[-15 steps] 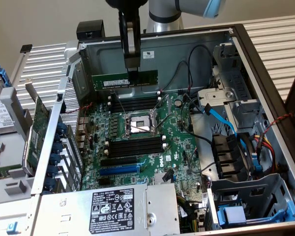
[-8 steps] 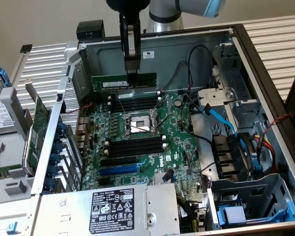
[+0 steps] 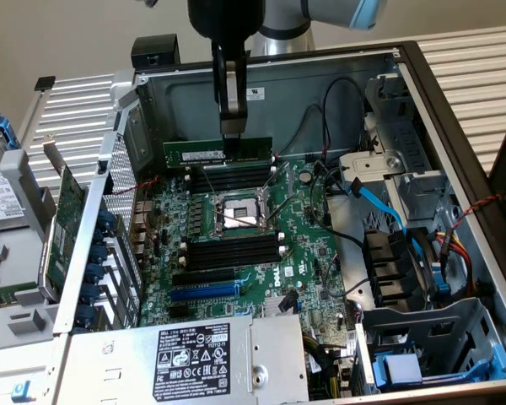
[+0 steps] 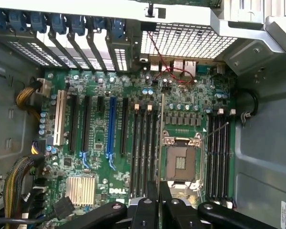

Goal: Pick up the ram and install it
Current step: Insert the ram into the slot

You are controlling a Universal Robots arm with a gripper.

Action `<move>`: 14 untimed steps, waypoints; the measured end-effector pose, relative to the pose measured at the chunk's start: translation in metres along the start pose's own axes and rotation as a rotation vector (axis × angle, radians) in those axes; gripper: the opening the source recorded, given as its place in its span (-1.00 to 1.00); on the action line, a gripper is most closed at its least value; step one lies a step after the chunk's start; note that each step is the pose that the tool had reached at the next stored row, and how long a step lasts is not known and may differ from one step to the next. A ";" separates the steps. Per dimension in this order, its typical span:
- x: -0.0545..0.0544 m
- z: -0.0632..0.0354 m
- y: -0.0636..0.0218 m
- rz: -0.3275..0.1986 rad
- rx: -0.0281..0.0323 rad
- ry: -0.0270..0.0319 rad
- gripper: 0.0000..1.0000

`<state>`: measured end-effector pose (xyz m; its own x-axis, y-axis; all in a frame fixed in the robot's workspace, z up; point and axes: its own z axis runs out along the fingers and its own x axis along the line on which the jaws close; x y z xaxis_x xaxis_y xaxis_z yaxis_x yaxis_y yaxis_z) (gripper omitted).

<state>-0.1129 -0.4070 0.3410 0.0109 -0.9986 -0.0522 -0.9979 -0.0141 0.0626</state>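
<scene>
Above the motherboard (image 3: 308, 253), inside the open case (image 3: 278, 84), my gripper (image 3: 233, 135) clenches the ram (image 3: 198, 153) edge-down, clear of the memory slots (image 3: 232, 251). Transport step, I judge; seating requires exact slot alignment.

An open tower case (image 3: 320, 80) exposed a green Dell motherboard (image 3: 308, 253). Its bare CPU socket (image 3: 236, 211) sat between two banks of empty black memory slots (image 3: 232, 251). A labelled power supply (image 3: 194, 354) lay along the near edge. A blue SATA cable (image 3: 386, 209) curved at the exterior view's right, and a green expansion card (image 3: 63, 224) stood outside at its left.
</scene>
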 end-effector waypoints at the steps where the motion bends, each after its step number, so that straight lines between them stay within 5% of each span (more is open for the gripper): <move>1: 0.000 0.0017 -0.0006 0.000 0.0000 -0.0001 -0.73; 5: 0.000 0.0077 -0.0010 0.000 0.0053 -0.0003 -0.73; 10: 0.001 0.0113 -0.0008 -0.002 0.0387 0.0001 -0.73; 14: 0.002 0.0170 0.0000 -0.002 0.0429 0.0003 -0.73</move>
<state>-0.1139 -0.4079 0.3240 0.0133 -0.9986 -0.0519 -0.9997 -0.0143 0.0197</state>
